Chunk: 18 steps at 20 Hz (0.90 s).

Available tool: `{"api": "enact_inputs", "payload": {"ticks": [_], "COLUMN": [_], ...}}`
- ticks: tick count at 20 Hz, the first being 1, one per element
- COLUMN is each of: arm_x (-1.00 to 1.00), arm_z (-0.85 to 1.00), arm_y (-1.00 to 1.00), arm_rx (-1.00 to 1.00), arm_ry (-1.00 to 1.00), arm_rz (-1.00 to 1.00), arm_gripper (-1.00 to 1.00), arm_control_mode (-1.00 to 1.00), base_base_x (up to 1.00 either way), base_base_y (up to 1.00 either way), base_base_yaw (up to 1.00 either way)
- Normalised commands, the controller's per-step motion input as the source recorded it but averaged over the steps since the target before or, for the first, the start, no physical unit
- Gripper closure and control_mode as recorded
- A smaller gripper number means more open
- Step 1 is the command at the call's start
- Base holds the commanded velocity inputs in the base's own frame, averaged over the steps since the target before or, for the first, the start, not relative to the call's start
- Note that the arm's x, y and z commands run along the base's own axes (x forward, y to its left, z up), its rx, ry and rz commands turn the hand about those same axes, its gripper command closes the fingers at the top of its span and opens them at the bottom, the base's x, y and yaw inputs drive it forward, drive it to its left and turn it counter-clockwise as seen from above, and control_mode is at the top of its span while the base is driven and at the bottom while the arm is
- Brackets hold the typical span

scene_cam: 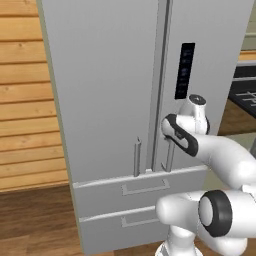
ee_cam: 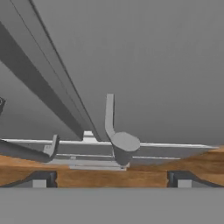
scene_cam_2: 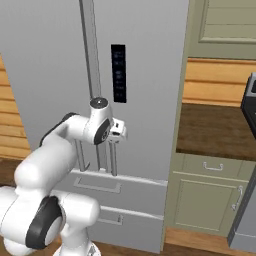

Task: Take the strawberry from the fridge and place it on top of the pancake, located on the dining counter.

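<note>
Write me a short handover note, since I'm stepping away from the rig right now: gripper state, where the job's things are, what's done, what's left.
Gripper: open, holding nothing, raised in front of the right door's bar handle, the handle lying between the finger tips in the hand view but not yet clasped.
Fridge: both doors shut, both drawers below shut. The arm is stretched towards the upper end of the right handle.
Done: the base is parked at the fridge and the hand is lined up.
Left: close on the handle, pull the door open, find and take the strawberry, drive to the dining counter, set it on the pancake.
</note>
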Motion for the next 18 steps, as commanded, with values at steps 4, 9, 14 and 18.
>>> {"api": "enact_inputs", "payload": {"ticks": [4, 9, 14, 18], "arm_x": [0.33, 0.25, 0.32, 0.21], "arm_z": [-0.36, -0.32, -0.24, -0.21], "arm_y": [-0.05, 0.00, 0.00, -0.01], "arm_rx": [-0.04, -0.04, -0.01, 0.00], "arm_ry": [0.00, 0.00, -0.01, -0.05], "arm_rz": [0.00, 0.00, 0.00, 0.00], "arm_gripper": [-1.00, -1.00, -1.00, -1.00], "arm_control_mode": [-1.00, -1.00, -1.00, -1.00], "base_base_x": [0.00, 0.00, 0.00, 0.00], "base_base_y": [0.00, 0.00, 0.00, 0.00], "base_base_yaw": [0.00, 0.00, 0.00, 0.00]}}
